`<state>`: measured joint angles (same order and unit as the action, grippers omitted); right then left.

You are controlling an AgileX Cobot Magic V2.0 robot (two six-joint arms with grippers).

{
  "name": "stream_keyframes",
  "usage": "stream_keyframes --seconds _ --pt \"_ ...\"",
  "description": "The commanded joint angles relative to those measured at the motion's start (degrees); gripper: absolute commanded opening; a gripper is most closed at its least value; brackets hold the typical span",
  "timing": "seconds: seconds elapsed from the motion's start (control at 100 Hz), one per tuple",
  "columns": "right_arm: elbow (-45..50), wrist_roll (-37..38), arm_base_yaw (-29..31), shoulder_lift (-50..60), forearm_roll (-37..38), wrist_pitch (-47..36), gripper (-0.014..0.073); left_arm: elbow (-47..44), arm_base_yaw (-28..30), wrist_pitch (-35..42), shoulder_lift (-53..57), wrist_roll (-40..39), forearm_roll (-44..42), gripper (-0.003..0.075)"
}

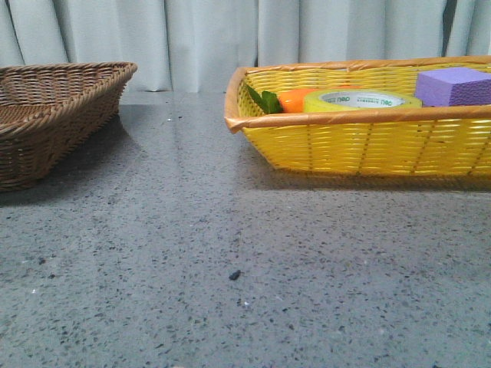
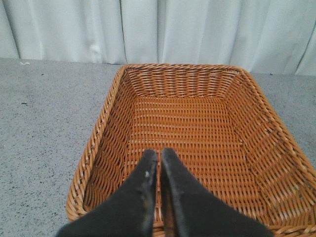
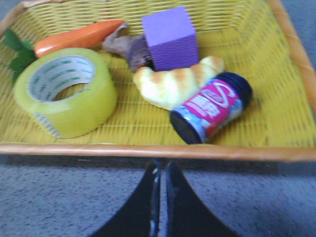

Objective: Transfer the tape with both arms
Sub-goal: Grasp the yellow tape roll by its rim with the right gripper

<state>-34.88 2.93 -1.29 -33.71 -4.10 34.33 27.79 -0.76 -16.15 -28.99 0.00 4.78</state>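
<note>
The yellow tape roll [image 3: 66,96] lies flat in the yellow basket [image 3: 148,150], white core with green lettering facing up. It also shows in the front view [image 1: 360,100] above the basket's wall [image 1: 360,146]. My right gripper [image 3: 161,165] is shut and empty, over the grey table just outside the basket's near rim. My left gripper [image 2: 159,154] is shut and empty, above the near end of the empty brown wicker basket [image 2: 106,123]. Neither arm shows in the front view.
In the yellow basket lie an orange carrot toy [image 3: 76,35], a purple foam block [image 3: 170,37], a croissant toy [image 3: 175,81], a dark-lidded jar on its side [image 3: 212,106] and a brown piece [image 3: 123,47]. The brown basket [image 1: 46,115] stands at the left. Curtains hang behind.
</note>
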Motion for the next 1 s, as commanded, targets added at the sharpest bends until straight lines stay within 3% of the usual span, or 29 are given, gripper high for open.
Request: stream_keyframes --seconds 0.0,0.19,0.34,0.48,0.73,0.99 --pt "-6.23 -1.69 -2.12 -4.27 0.19 -1.03 -0.0072 4.32 -1.31 1.78 -1.74 0.6 0.54 -0.0021" --pt "-17.91 -2.3 -7.77 -15.61 0.19 6.1 -0.0013 8.34 -5.7 -0.37 -4.74 1.23 0.54 -0.002" --pt "-27.95 -2.93 -12.83 -26.35 0.19 11.94 0.0193 9.95 -10.05 -1.81 -7.7 1.23 0.54 -0.002" --pt "-37.44 -2.93 -17.2 -36.3 0.3 16.83 0.0321 10.59 -13.36 -1.81 -9.91 1.23 0.61 -0.002" --pt "-52.14 -3.66 -21.71 -52.54 0.67 24.51 0.0332 10.72 -15.3 -1.44 -11.52 1.23 0.61 -0.002" --pt "-61.58 -3.66 -22.08 -64.3 0.67 30.19 0.0332 10.72 -15.3 -1.21 -11.61 1.23 0.61 -0.002"
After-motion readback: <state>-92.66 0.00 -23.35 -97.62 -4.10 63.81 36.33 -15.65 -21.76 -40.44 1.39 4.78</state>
